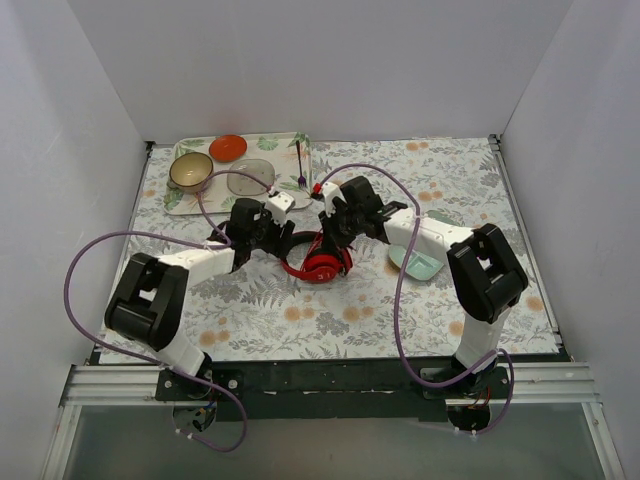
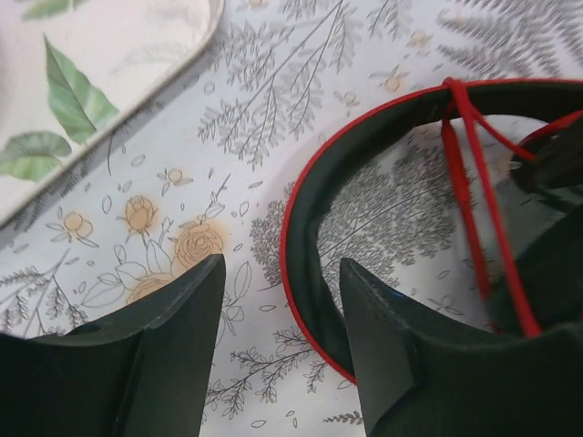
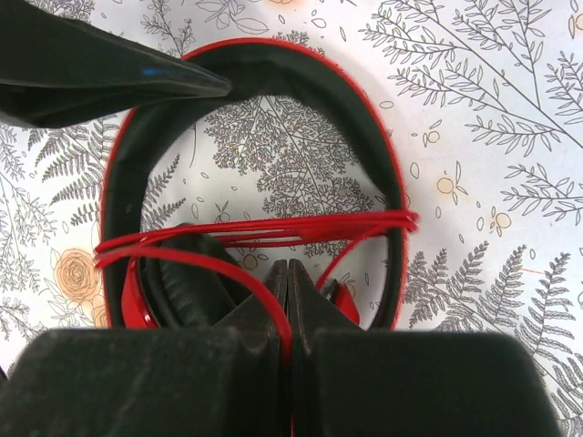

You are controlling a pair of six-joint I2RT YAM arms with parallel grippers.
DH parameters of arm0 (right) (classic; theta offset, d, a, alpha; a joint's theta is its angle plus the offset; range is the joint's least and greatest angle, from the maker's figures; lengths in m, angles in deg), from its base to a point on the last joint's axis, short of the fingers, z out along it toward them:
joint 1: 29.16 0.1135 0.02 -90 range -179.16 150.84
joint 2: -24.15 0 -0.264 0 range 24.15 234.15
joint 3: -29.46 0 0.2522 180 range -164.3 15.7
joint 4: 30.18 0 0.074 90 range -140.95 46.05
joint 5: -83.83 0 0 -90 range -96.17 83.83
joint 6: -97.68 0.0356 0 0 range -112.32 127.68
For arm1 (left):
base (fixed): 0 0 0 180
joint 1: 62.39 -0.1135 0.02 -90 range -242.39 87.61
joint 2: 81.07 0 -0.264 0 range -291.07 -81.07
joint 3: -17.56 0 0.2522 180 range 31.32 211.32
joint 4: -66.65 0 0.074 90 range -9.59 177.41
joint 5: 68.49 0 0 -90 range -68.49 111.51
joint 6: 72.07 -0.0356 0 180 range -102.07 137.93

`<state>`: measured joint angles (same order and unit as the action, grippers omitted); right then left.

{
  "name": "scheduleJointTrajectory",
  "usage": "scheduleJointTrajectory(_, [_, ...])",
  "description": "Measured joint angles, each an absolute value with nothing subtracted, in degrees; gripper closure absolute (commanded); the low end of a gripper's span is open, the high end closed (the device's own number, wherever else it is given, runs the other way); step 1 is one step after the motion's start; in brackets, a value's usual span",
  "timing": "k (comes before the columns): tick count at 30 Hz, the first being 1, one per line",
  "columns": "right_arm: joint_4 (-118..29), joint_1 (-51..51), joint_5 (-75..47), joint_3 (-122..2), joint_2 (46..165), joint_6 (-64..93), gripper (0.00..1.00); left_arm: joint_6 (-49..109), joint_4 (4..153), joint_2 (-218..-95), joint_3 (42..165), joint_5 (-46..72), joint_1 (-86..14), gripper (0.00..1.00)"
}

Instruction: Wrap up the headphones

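On tray (image 1: 282, 160): tan bowl (image 1: 190, 171), orange bowl (image 1: 228, 148), perhaps lid (image 1: 250, 178); headphones (image 1: 318, 266) outside.

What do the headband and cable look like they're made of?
Headband: matte black inner face, likely leatherette or foam, with a smooth red edge, probably plastic. Cable: thin, smooth red, probably rubber or PVC jacket; it bends into strands across the band.
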<state>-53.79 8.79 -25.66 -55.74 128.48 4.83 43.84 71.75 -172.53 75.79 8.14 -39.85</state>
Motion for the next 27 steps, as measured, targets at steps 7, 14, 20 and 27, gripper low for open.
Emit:
scheduleJointTrajectory(7, [-52.7,9.8,-25.2,-55.7,129.6,6.1,0.99,44.4,72.2,-164.5,75.8,0.2,-40.3,0.46])
scheduleJointTrajectory(14, [-52.7,10.6,-24.8,-55.7,129.6,6.3,0.99,45.0,72.5,-163.7,75.6,-8.9,-40.1,0.54])
scheduleJointTrajectory(20, [-52.7,10.6,-24.3,-55.7,129.6,6.5,0.99,46.2,72.4,-166.1,75.6,-13.2,-39.9,0.58])
scheduleJointTrajectory(27, [-52.7,10.6,-24.3,-55.7,129.6,6.7,0.99,47.2,72.3,-168.9,76.6,-13.7,-38.8,0.97])
